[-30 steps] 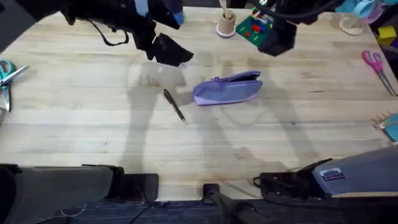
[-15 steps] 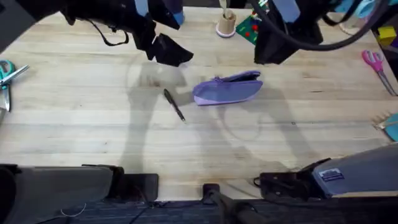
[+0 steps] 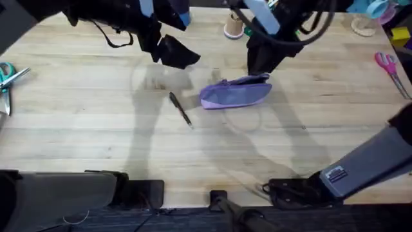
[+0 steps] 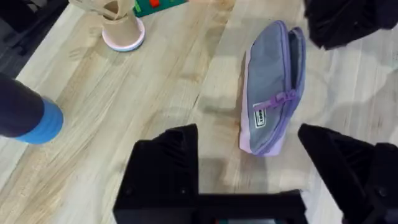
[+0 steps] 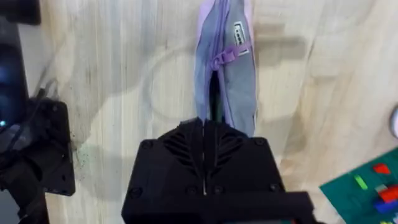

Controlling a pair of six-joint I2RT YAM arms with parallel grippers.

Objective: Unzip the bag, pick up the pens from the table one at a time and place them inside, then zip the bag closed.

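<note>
The right arm's jaws [image 3: 257, 64], pressed shut, have swung in over the bag [image 3: 235, 93]; left jaws [image 4: 249, 155] wide. Unzipping looks imminent; pen [image 3: 180, 107] waits.

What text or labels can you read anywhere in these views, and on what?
Nothing legible.
Bag: small white tag beside the zipper pull, dark print too blurred to read; same tag in the right wrist view, also unreadable.
Right arm: white sticker near its base, print too small to read.
Green board: coloured pieces, no readable text.
</note>
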